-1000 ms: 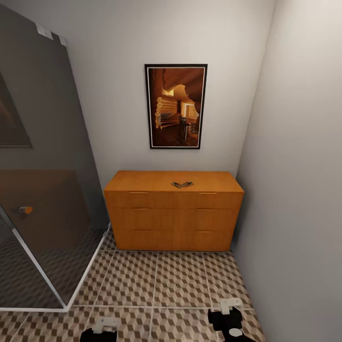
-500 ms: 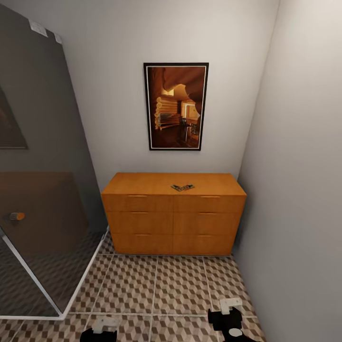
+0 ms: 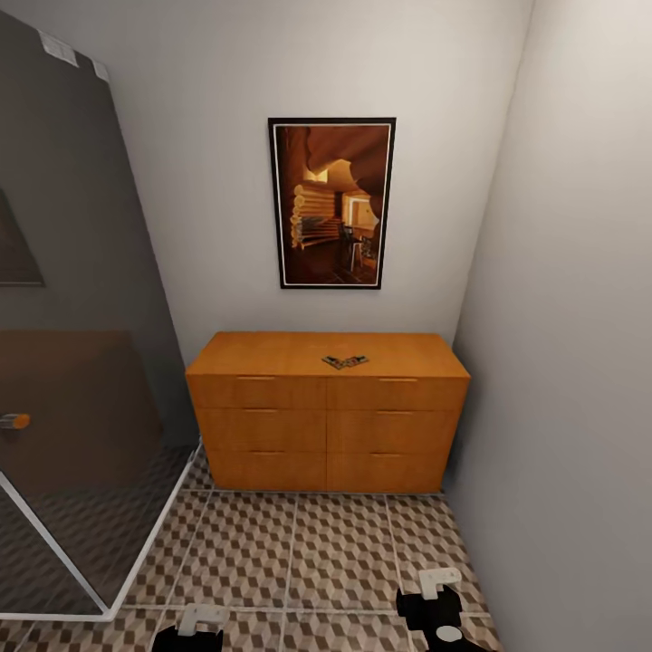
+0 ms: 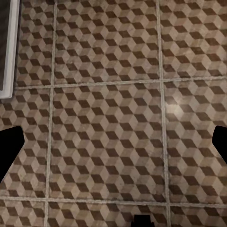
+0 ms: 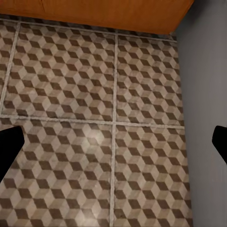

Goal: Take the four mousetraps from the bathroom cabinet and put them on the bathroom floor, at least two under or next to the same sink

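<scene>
I saw the mousetraps [image 3: 345,361] clustered on the cabinet [image 3: 326,426] top near its front edge; my left claw [image 4: 113,146] and right claw [image 5: 113,142] hung wide apart, empty, over the bathroom floor [image 3: 299,552].

Cabinet [image 3: 326,421]: uniform orange-brown wood, top and drawer fronts alike. Mousetraps [image 3: 345,361]: small dark brown cluster on the cabinet top; finer colouring too small to tell. Bathroom floor [image 3: 290,561]: square tiles printed with a repeating cube pattern in brown, beige and white, divided by pale grout lines. Walls [image 3: 561,317]: plain pale grey. Picture [image 3: 331,203]: black frame, thin white inner border, scene in warm orange and deep brown tones. Glass panel [image 3: 81,362]: smoky grey with white edging.
</scene>
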Tool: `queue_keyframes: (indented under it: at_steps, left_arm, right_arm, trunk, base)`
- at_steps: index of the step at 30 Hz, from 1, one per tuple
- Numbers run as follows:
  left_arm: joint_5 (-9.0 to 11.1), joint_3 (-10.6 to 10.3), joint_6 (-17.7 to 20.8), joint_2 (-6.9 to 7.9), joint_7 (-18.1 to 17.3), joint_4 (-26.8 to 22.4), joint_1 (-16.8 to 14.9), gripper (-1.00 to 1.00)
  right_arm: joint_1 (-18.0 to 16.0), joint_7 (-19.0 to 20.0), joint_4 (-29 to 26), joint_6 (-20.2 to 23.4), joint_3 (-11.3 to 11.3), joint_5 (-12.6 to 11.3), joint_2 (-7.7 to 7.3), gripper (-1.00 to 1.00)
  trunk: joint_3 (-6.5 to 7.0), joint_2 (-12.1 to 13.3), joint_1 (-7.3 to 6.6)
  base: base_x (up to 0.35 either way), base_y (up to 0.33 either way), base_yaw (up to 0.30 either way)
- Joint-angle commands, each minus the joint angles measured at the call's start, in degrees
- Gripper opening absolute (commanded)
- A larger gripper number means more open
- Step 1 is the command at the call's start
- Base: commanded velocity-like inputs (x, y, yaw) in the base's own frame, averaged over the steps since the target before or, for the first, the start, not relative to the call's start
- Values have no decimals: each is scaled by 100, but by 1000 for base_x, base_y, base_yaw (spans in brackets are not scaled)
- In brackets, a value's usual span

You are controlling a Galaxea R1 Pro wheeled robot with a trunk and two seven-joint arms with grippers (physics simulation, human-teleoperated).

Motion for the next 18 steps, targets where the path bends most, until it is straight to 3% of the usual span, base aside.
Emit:
queue_keyframes:
  at_steps: [1, 18]
  left_arm:
    - [41, -48, -29, -4, 1, 18, -8, 100]
    - [41, -48, -29, -4, 1, 18, -8, 100]
  right_arm:
    - [-6, -17, 7, -20, 48, -50, 1, 100]
    - [-6, -17, 12, -19, 48, -57, 30, 100]
  trunk:
    - [-13, -13, 4]
    - [-13, -13, 4]
  base:
    - [6, -3, 0]
    - [1, 0, 0]
